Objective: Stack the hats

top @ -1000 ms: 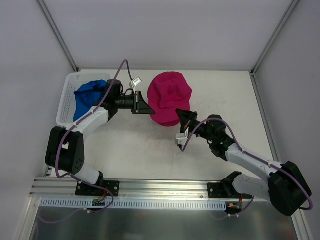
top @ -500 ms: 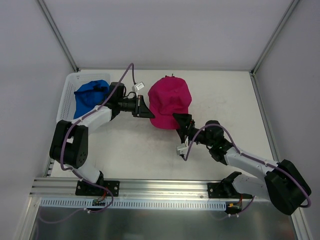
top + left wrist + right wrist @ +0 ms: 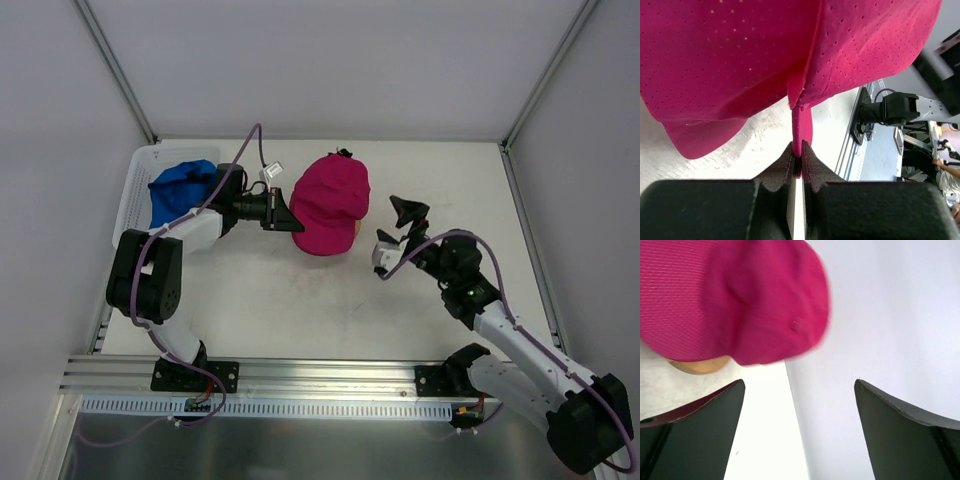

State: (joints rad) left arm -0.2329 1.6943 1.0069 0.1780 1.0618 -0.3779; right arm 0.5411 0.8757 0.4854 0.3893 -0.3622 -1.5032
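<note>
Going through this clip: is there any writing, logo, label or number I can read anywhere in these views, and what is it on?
No readable text in any view.
pink hat: plain perforated fabric, no logo or label showing.
blue hat: no marking visible.
white basket: bare slats, nothing printed.
Background gear at the right of the left wrist view: too small and blurred to read.

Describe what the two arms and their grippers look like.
The left arm and right arm both have white links with bulky black joints. A thin purple cable loops along each. The left gripper and right gripper are black, with tapered wedge-shaped fingers. A small white block sits near each wrist.
</note>
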